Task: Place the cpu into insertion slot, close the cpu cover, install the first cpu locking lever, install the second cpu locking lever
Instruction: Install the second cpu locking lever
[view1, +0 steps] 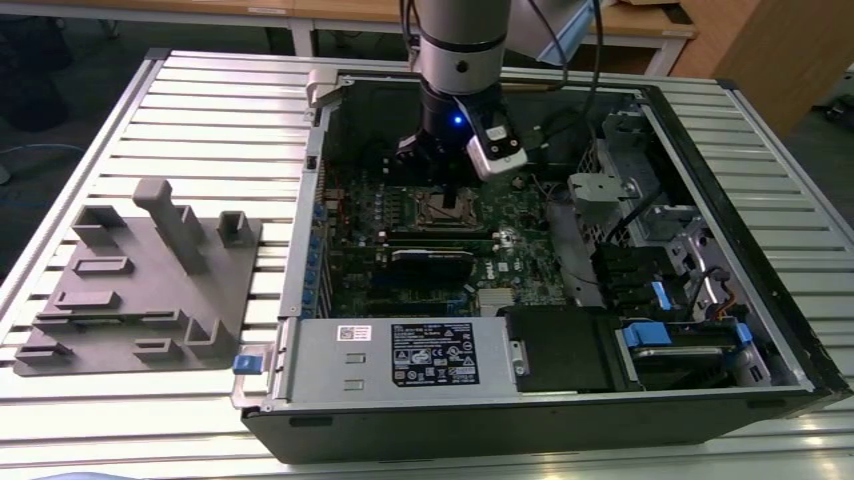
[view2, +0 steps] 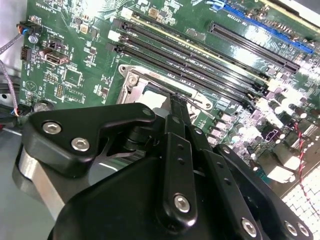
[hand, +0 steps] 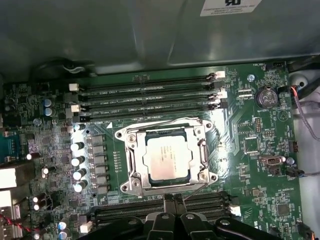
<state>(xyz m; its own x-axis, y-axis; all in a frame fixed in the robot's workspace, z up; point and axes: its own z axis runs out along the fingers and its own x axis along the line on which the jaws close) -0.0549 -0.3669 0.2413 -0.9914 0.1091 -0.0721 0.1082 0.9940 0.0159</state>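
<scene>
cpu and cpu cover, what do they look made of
The cpu: a dull silver-tan metal top, probably matte plated, with soft reflections. The cpu cover: thin, brighter silvery sheet metal, likely steel, with sharp glints on its edges.

A: Where does the exterior view sit?
B: High, off the arm, looking down at the open computer case (view1: 534, 330) on the slatted table (view1: 200, 100).
A: The first wrist view?
B: Straight down, close over the motherboard (hand: 250, 130).
A: The second?
B: Oblique, past the gripper (view2: 176, 100). Both wrist views share the insertion slot (hand: 167, 157) (view2: 150, 90).
</scene>
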